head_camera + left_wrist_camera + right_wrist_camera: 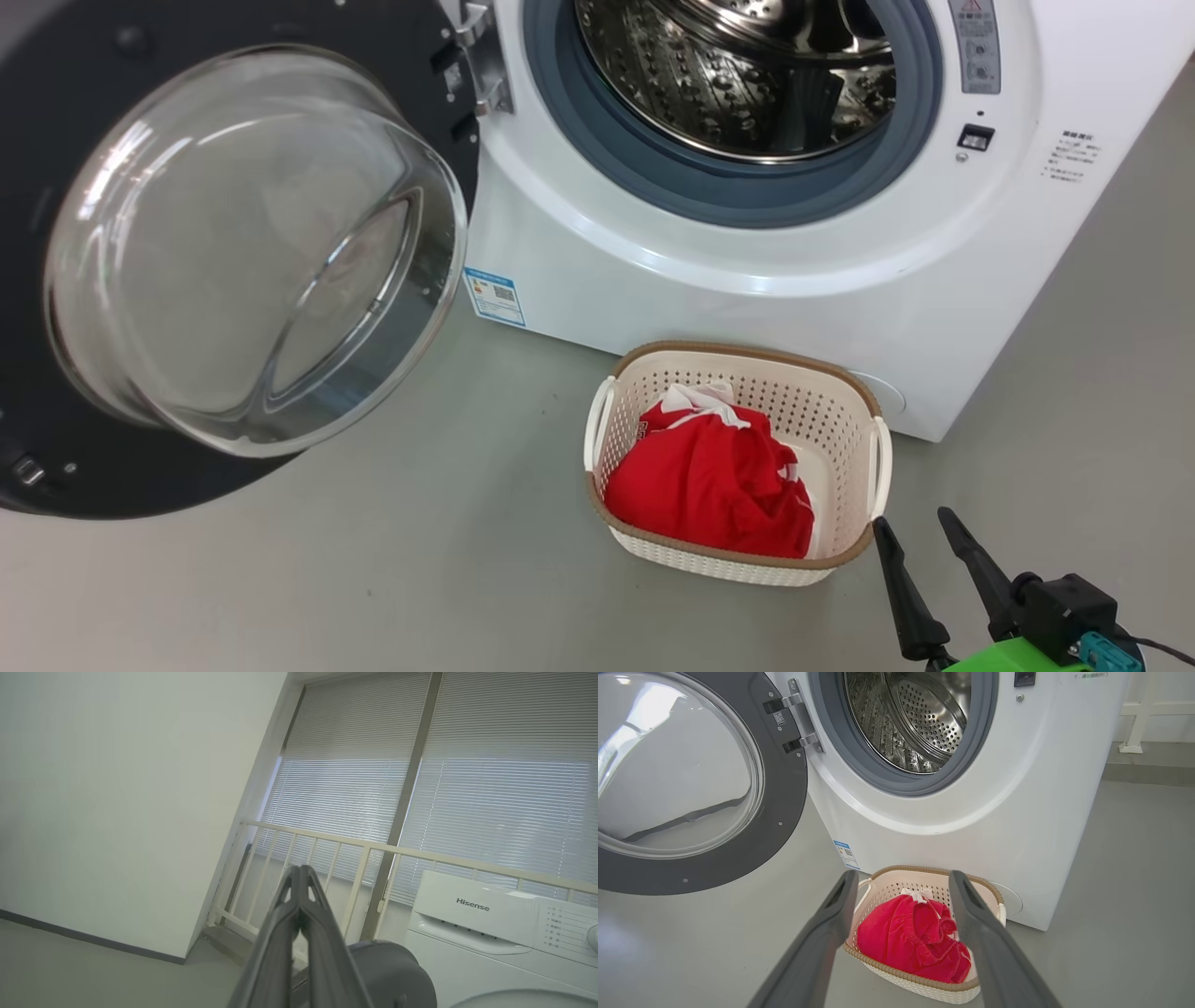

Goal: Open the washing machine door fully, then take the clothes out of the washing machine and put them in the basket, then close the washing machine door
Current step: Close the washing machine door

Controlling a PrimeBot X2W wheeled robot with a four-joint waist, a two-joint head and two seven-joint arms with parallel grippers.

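The brand name "Hisense" stands in dark letters on the white drawer panel [473, 904] of the big white front-loading washing machine [747, 308], at the lower right of the left wrist view. In the head view, a small blue label sticker [495, 296] left of centre carries a QR code. A grey strip label [974, 42] at the top right bears a warning triangle. Their fine print is too small to read.

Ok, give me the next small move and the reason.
Probably bring an arm to the rim of the door and start pushing it shut: the clothes lie in the basket, the drum looks empty as far as it shows, and the door stands wide open. The right jaws are open, holding nothing.
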